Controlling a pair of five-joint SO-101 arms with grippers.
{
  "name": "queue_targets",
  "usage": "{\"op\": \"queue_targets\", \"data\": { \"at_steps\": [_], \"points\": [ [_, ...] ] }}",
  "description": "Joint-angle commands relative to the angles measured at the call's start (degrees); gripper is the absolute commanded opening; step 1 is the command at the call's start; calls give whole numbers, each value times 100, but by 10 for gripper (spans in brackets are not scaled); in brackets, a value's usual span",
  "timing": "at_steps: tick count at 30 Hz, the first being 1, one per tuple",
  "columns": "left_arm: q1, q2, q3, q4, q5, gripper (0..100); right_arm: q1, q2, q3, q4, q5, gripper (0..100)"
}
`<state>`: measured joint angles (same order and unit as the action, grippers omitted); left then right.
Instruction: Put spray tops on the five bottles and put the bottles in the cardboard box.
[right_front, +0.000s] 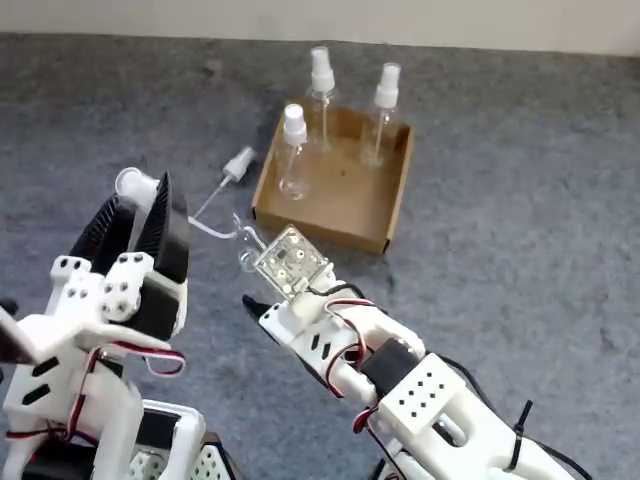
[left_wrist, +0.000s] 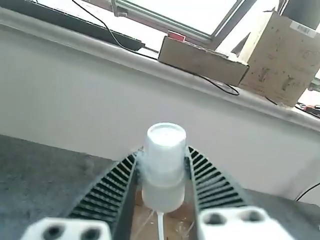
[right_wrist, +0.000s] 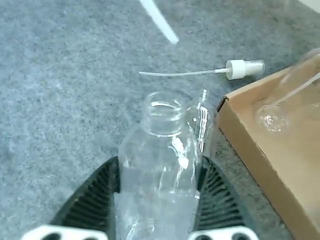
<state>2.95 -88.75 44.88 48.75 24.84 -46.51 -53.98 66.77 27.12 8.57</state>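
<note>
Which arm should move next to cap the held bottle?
Left, probably: its gripper holds the white plastic spray top that must go in, while the right gripper holds the clear open-necked plastic bottle.

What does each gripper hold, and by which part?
The left gripper holds a spray top by its cap; the right gripper holds an open bottle by its body.

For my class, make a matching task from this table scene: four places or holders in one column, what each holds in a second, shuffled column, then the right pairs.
Column one:
1 left gripper
2 right gripper
3 cardboard box
4 carpet beside the box

Column two:
a three capped bottles, upright
b loose spray top, lying flat
c uncapped bottle
d clamped spray top

Pairs: 1-d; 2-c; 3-a; 4-b
</note>
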Motion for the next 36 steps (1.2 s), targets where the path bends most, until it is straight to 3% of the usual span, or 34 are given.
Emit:
{"op": "queue_targets", "data": {
  "at_steps": [1, 10, 21, 28, 36],
  "points": [
    [-66, -48, -13, -53, -26, 4, 75, -163, -40, -145, -44, 4],
    [558, -22, 356, -44, -26, 4, 75, -163, -40, -145, -44, 4],
    [541, -57, 769, -26, -26, 4, 101, -163, -48, -180, -44, 4],
    [523, -13, 1015, -53, -79, 4, 110, -163, -48, -1727, -35, 4],
    [505, -13, 2035, -659, -325, 4, 66, -163, -48, -1780, -44, 4]
  ]
}}
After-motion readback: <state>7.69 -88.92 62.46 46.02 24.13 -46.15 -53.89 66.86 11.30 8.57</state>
